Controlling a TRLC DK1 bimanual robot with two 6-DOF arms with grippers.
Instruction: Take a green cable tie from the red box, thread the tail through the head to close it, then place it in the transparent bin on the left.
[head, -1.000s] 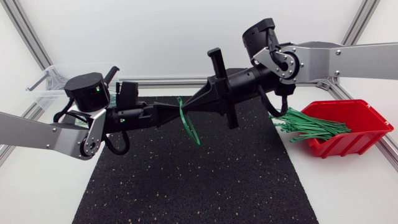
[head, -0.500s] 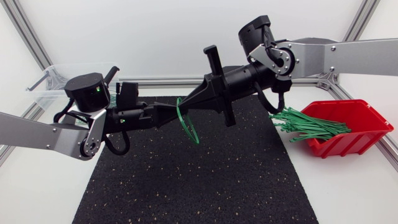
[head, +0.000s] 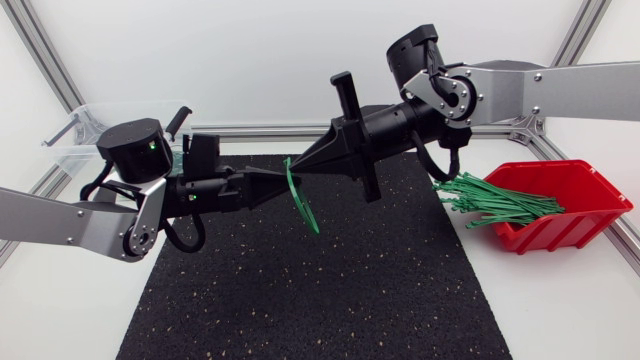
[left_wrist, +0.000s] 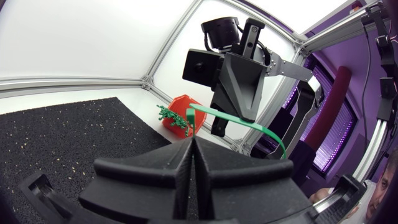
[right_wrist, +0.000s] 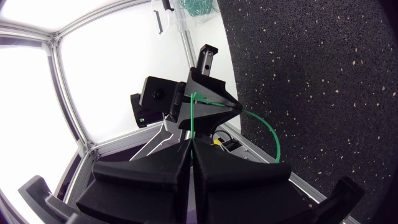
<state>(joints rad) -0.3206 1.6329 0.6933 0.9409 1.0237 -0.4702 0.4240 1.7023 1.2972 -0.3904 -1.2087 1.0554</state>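
Your left arm (head: 60, 220) and right arm (head: 560, 90) meet nose to nose mid-air, both sets of jaws pinched tight on the green cable tie (head: 299, 197), looks like.

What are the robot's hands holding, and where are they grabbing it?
A green cable tie. The left gripper and right gripper both pinch it near its upper end; the bent rest hangs free below.

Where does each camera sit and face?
Head view: overhead, looking down; both arms, left gripper and right gripper shut on the green cable tie.
Left wrist view: on left arm, past own gripper toward right gripper and red box.
Right wrist view: on right arm, past own gripper toward left gripper.
All share the tie.
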